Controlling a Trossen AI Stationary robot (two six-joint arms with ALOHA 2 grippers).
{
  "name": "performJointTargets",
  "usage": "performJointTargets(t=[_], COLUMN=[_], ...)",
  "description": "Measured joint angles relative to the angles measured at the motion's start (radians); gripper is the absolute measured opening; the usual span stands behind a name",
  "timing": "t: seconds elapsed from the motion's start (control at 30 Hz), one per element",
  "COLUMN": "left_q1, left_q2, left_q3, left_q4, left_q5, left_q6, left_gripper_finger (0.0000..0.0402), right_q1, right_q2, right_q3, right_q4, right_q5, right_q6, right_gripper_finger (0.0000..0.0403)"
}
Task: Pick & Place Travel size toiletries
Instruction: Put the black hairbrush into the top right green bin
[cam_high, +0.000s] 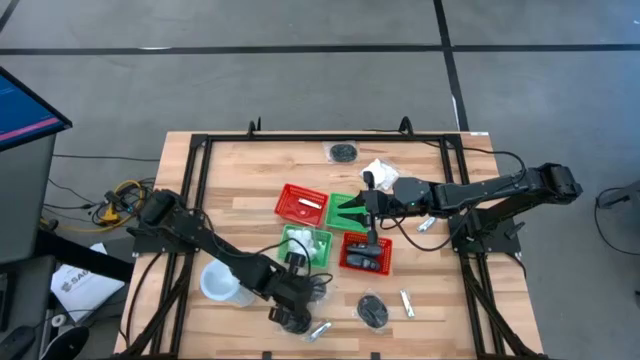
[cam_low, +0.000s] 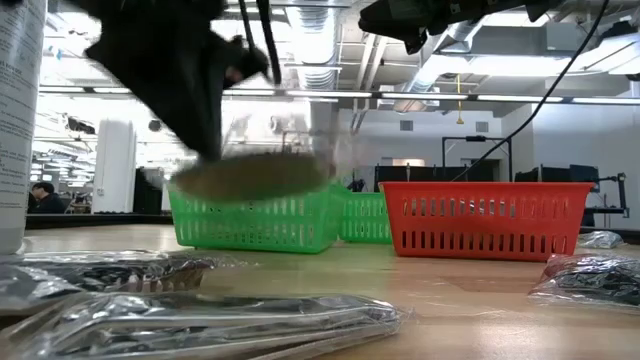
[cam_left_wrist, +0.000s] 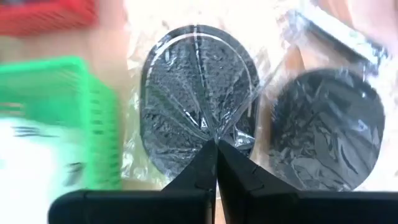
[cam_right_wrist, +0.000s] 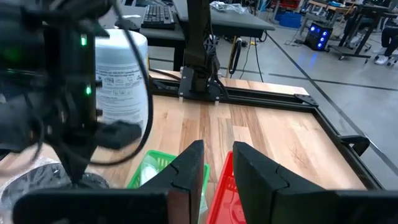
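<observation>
With my left hand (cam_left_wrist: 214, 163) pressed together on the clear wrap of a black round bundle (cam_left_wrist: 198, 93), the step in hand is, as I judge it, the lift. The pinch sits at the gathered film just ahead of my fingertips, not on the dark disc itself. A second bundle (cam_left_wrist: 324, 127) lies just beside the first, and a green basket (cam_left_wrist: 68, 118) stands near on the other side. In the low view the bundle (cam_low: 250, 175) hangs under my hand, seemingly clear of the worktop (cam_low: 440, 275). To do this well, I should rise slowly, since thin film may slip, and carry it level to the basket before letting go. My right hand (cam_right_wrist: 214, 165) waits, fingers slightly parted and holding nothing, over the green and red baskets (cam_high: 366, 252).
</observation>
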Motion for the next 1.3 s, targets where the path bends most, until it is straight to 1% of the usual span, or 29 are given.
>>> performJointTargets(t=[0.17, 0.4, 0.5, 0.77, 0.97, 1.07, 1.2, 1.3], left_q1=[-0.007, -0.007, -0.001, 0.028, 0.028, 0.028, 0.028, 0.028], left_q2=[-0.102, -0.244, -0.294, -0.391, -0.422, -0.423, -0.423, -0.423], left_q3=[0.000, 0.000, 0.000, 0.001, 0.001, 0.001, 0.001, 0.001], left_q4=[0.006, 0.021, 0.026, 0.028, 0.052, 0.067, 0.071, 0.087], left_q5=[-0.072, -0.252, -0.308, -0.324, -0.321, -0.299, -0.295, -0.292], left_q6=[-0.020, -0.020, -0.019, 0.000, 0.039, 0.043, 0.043, 0.062], left_gripper_finger=[0.0000, 0.0000, 0.0000, 0.0000, 0.0000, 0.0000, 0.0000, 0.0000], right_q1=[0.000, 0.000, 0.000, 0.001, 0.002, 0.010, 0.032, 0.052], right_q2=[0.000, 0.000, 0.000, 0.000, 0.000, 0.000, 0.000, 0.000], right_q3=[0.000, 0.000, 0.000, 0.000, 0.000, 0.000, 0.000, 0.000], right_q4=[0.000, 0.000, 0.000, 0.001, 0.015, 0.057, 0.119, 0.134], right_q5=[0.000, 0.000, 0.000, 0.000, -0.005, -0.065, -0.206, -0.220], right_q6=[0.000, 0.000, 0.000, 0.000, -0.014, -0.050, -0.105, -0.123], right_gripper_finger=[0.0077, 0.0077, 0.0077, 0.0077, 0.0077, 0.0077, 0.0077, 0.0077])
